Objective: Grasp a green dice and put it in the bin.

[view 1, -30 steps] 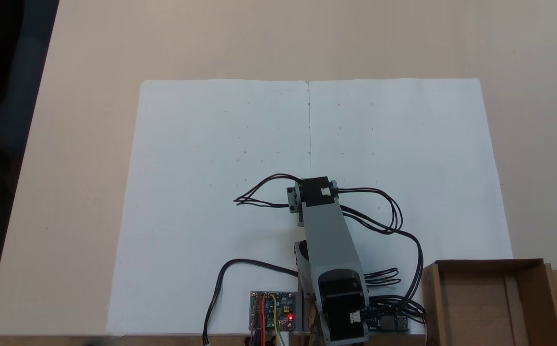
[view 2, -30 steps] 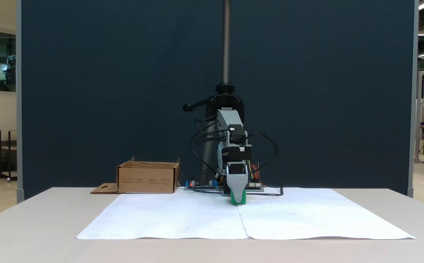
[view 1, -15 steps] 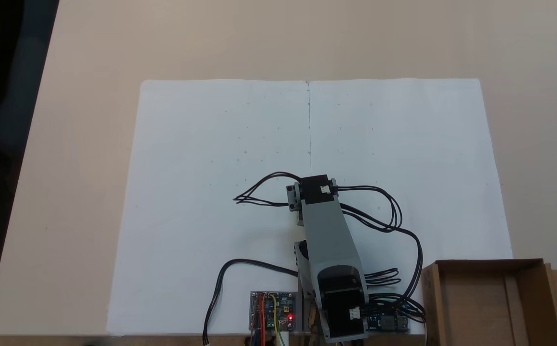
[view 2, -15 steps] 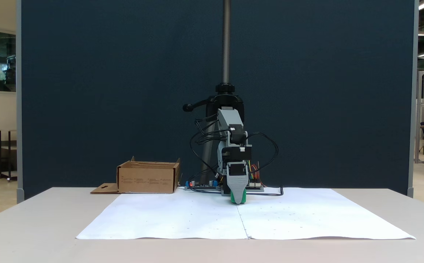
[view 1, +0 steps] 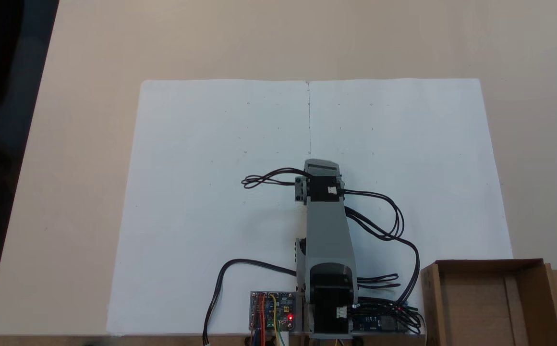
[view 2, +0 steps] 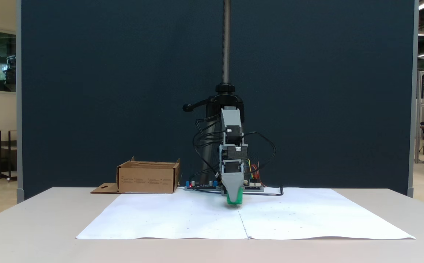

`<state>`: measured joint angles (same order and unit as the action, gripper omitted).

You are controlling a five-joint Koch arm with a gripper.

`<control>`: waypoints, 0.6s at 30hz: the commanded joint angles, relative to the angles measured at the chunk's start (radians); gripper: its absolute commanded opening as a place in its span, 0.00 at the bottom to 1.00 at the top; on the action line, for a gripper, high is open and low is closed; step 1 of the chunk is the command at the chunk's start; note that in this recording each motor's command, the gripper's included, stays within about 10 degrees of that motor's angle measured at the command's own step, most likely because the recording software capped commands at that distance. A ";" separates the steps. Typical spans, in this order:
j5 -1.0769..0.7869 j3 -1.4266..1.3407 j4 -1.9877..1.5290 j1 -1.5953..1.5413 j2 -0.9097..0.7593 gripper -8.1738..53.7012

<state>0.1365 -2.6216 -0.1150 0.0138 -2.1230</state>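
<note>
- Your gripper [view 2: 235, 199] hangs just above the white paper sheet [view 2: 182, 215], with the green dice [view 2: 235, 197] showing at both sides of the grey front jaw. It looks pinched between the jaws and slightly clear of the sheet, though the rear jaw is hidden, so treat that as likely.
- The cardboard box [view 2: 148, 178] stands on the sheet's corner beside the arm's base, open top up, ready for a drop.
- From above, the arm [view 1: 326, 226] hides the dice.

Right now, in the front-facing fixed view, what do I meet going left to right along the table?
Cardboard flap lying flat → bin → circuit board → claw with the green dice at its tip → bare right half of the white paper.
</note>
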 commanded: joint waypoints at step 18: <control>-0.054 0.551 0.239 0.488 0.138 0.35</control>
<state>0.1365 -2.1414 0.0522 0.4541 -1.9880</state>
